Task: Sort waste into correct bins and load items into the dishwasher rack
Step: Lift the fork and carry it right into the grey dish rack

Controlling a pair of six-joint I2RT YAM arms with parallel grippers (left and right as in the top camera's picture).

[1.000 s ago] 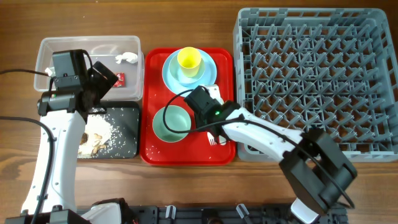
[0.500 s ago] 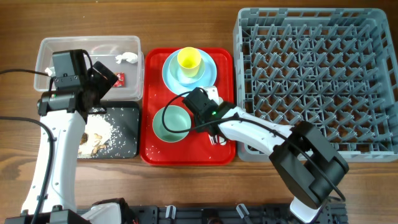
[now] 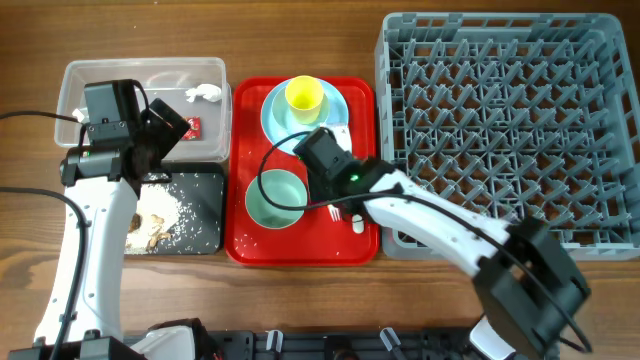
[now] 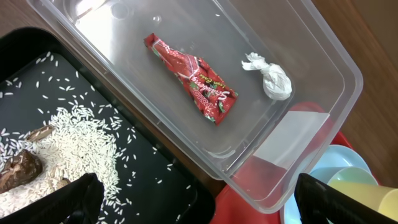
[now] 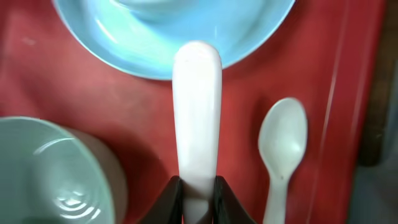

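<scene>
- Narrowed the right gripper point(image 5: 198, 193) over the last second and clamped it across the shaft of the white plastic fork point(image 5: 197, 106); had hung looser above the same spot a second before.
- Judged as the first cutlery item secured; lift begun, carry to the large grey pegged dishwasher rack point(image 3: 500, 120) not yet done.
- Kept the fork over the flat red serving tray point(image 5: 124, 106), toward its right edge, rounded handle end reaching the rim of the round light-blue plate point(image 5: 249, 37).
- Left the white plastic spoon point(image 5: 283, 137) just beside the fork, not touching it, and the pale-green bowl point(image 5: 50, 168) near on the other side; either likely to be nudged by a careless lift.
- Left the small yellow cup point(image 3: 304, 95) stacked on the plate at the tray's back edge.
- Held the left gripper point(image 4: 199, 205) wide open and empty above the clear plastic rectangular tub point(image 4: 323, 62), with the red shiny snack wrapper point(image 4: 193, 78) and crumpled white tissue point(image 4: 270, 78) inside; left the rice scraps point(image 4: 68, 137) in the shallow black tray point(image 4: 155, 180).
</scene>
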